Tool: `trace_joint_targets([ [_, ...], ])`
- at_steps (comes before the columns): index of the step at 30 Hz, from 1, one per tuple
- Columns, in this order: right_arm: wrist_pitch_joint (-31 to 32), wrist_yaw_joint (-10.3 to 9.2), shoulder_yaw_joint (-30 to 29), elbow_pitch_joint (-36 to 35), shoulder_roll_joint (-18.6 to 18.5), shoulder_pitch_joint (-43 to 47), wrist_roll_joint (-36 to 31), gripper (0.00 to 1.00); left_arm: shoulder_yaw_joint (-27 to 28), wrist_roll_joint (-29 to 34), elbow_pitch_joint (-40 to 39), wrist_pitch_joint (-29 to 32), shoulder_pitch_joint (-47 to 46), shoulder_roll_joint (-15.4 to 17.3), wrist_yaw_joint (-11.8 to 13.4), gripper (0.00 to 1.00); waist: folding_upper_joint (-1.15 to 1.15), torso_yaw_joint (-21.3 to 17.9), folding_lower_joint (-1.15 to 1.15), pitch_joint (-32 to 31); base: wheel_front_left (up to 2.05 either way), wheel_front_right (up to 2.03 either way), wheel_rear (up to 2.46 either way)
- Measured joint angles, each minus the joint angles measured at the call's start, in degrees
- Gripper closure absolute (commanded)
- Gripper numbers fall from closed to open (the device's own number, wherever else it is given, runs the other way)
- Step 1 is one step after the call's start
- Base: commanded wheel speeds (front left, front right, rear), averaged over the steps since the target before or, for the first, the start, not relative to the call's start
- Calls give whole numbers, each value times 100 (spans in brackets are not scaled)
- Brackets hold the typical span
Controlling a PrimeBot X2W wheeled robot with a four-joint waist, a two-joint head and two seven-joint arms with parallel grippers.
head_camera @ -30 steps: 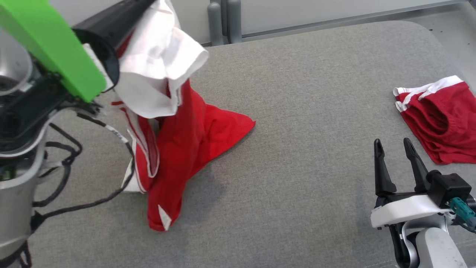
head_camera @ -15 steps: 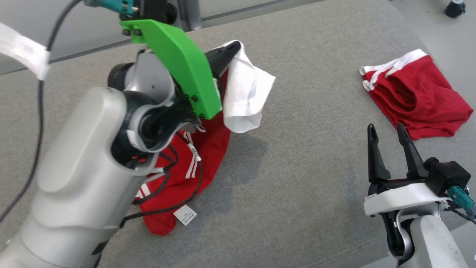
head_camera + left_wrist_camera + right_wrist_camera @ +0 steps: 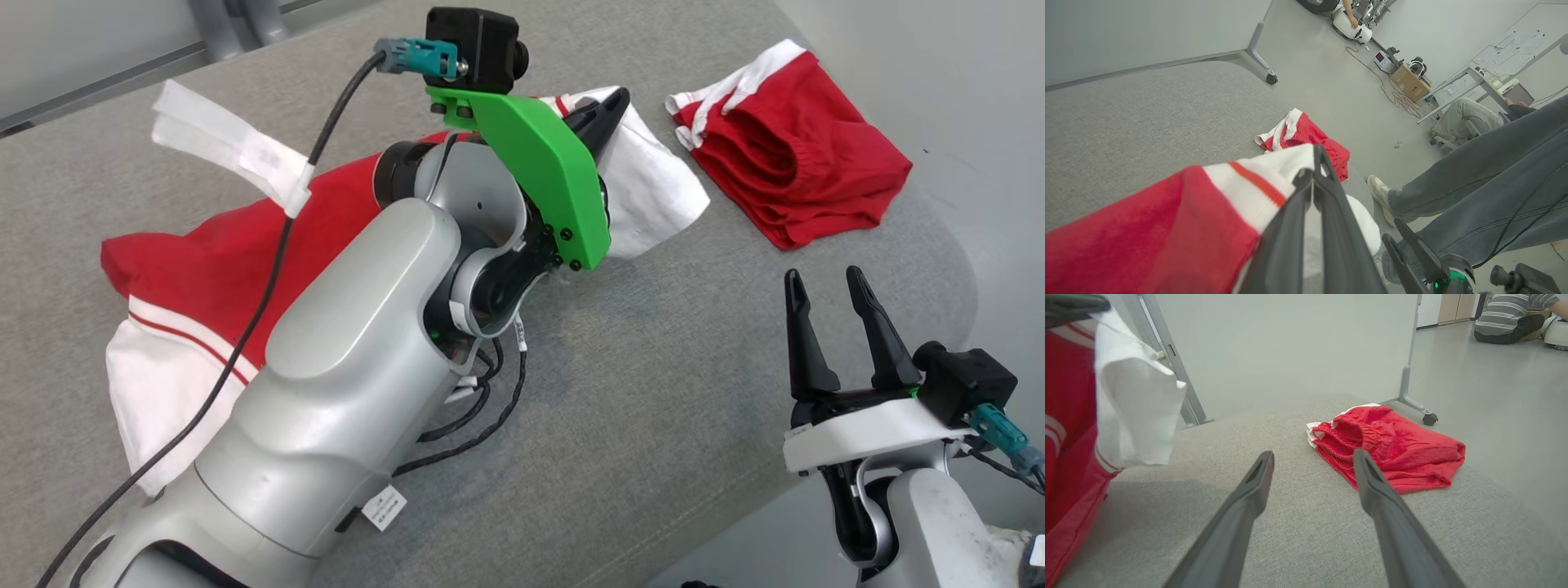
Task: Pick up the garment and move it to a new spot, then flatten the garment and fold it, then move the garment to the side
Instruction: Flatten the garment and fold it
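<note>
Grey fabric covers the surface in the head view. The left claw is clamped shut on a white edge of the red-and-white garment. From that raised corner the cloth runs back under the pale forearm and spreads over the left of the surface. The right claw hangs at the lower right near the surface's edge, its fingers spread wide and holding nothing. A pair of red shorts with a white waistband lies bunched at the far right corner, apart from the garment.

Seen from the left wrist, the left claw has its dark fingers pressed together over a white band with a red stripe. The garment trails away to the lower left. The red shorts lie beyond on the surface, and the right claw shows at the bottom right. A person's legs in jeans stand on the floor beside the surface.

Seen from the right wrist, the right claw is parted wide above the bare surface. The red shorts lie just past it. The garment hangs at the left edge from the left claw. A seated person is on the floor in the far right corner.
</note>
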Motion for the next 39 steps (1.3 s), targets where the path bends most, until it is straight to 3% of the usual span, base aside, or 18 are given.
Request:
trace_joint_targets([
  [2,0,0,-12,-2,-2,26,0,0,-126,-80,166,-169,-1,-7,-60,100,0,-112,0,36,0,0,0],
  [3,0,-1,-47,2,-3,65,-4,0,-299,-276,244,-292,-10,-21,-62,81,0,-162,0,80,0,0,0],
  [4,0,-1,-56,12,-3,70,-12,0,-380,-350,279,-338,-14,-22,-37,28,0,-156,0,92,0,0,0],
  [5,0,-1,-70,11,-4,67,-38,0,-501,-401,313,-353,-23,-20,-15,0,0,-137,0,100,0,0,0],
  [8,-1,0,-140,-19,0,22,-123,0,-975,-381,360,-404,-81,-16,-19,0,0,85,0,116,0,0,0],
  [11,0,0,-203,-26,3,15,-213,0,-1370,-123,278,-425,-66,24,-256,0,0,289,0,90,0,0,0],
  [17,0,0,-286,-111,4,-8,-441,0,-1578,263,-74,-978,340,516,-404,0,0,745,0,50,0,0,0],
  [20,0,0,-330,-151,5,-1,-541,0,-1532,567,-367,-1402,520,913,-325,0,0,972,0,16,0,0,0],
  [25,0,0,-380,-166,5,141,-712,0,-1349,833,-619,-1985,1039,1560,36,0,0,1344,0,-65,0,0,0],
  [32,-1,0,-419,-160,4,194,-893,0,-1136,708,-635,-2286,1715,2068,335,0,0,1826,0,-158,0,0,0],
  [39,-1,0,-408,-153,7,193,-991,0,-1062,491,-550,-2392,2163,2293,385,0,0,2083,0,-259,0,0,0],
])
